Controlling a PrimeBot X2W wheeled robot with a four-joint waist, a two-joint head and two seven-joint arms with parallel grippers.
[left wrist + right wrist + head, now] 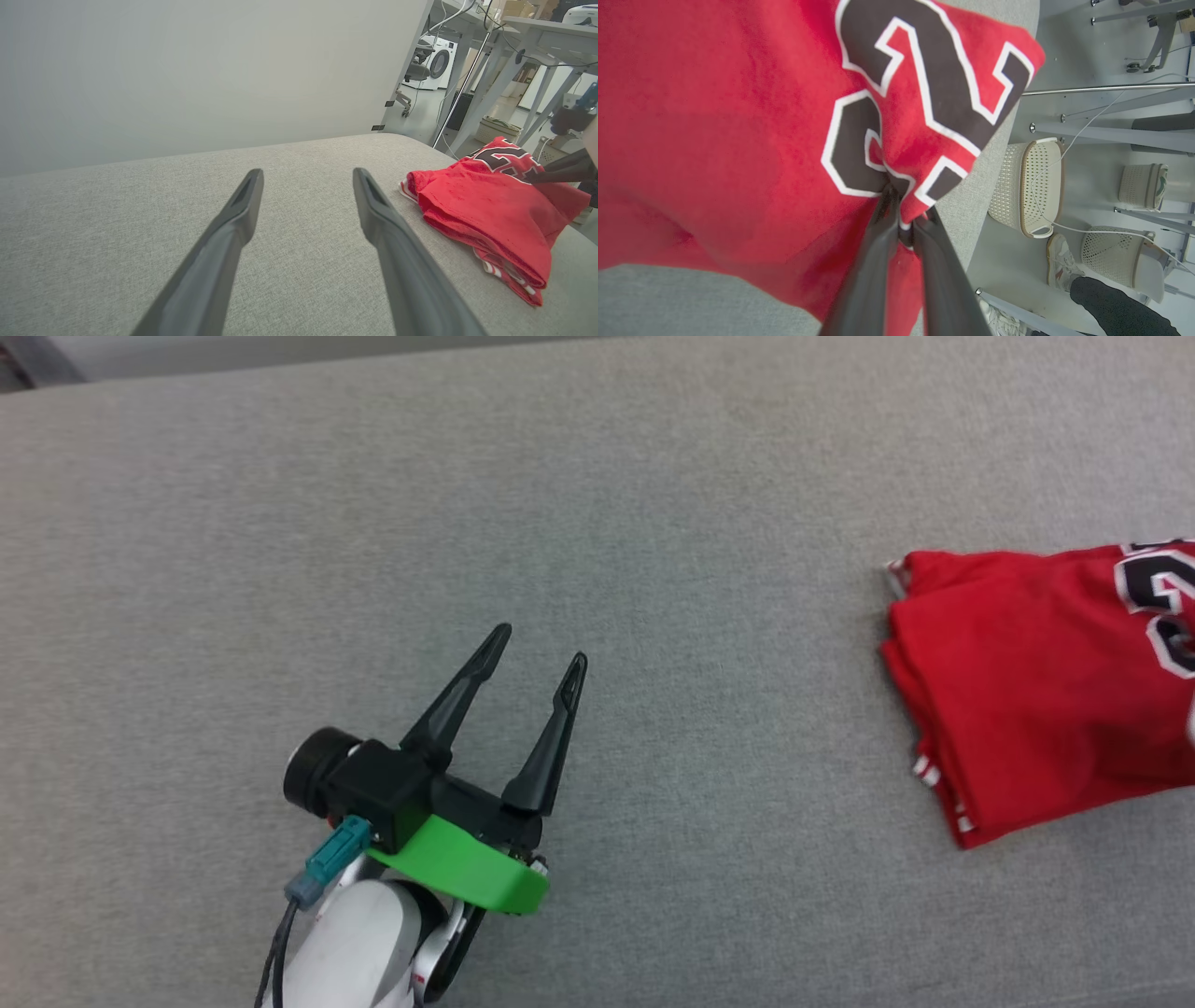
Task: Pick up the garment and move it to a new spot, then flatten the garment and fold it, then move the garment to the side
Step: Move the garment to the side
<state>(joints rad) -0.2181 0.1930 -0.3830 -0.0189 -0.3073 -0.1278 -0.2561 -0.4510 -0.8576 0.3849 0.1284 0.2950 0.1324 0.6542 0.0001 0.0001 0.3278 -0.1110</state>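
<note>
Nearest to the robot, the left gripper, with two long dark fingers on a green collar and a pale forearm, was at the lower left of the head view. Its jaws stood spread wide with nothing between them. In the left wrist view the same gripper pointed across bare cloth, well apart from the task item.

The grey woven fabric surface extended under and beyond the fingers to a rounded far edge.

Further to the right lay the garment, a red jersey-style T-shirt with black-and-white numerals and red-and-white striped trim. It was folded into stacked layers and rested on the surface at the right side, near the surface's right-hand edge. The striped trim showed at the left-facing folded edges, and the numerals faced up on the side away from the left gripper.

The right gripper was clenched on the garment, its fingertips pinching a bunched fold of fabric at the lower edge of the numerals. In the left wrist view its dark fingers reached in from the right onto the numbered part of the garment.

Beyond the surface stood white perforated baskets, grey metal table legs and a white washing machine. A person's pale shoe stood on the floor.
</note>
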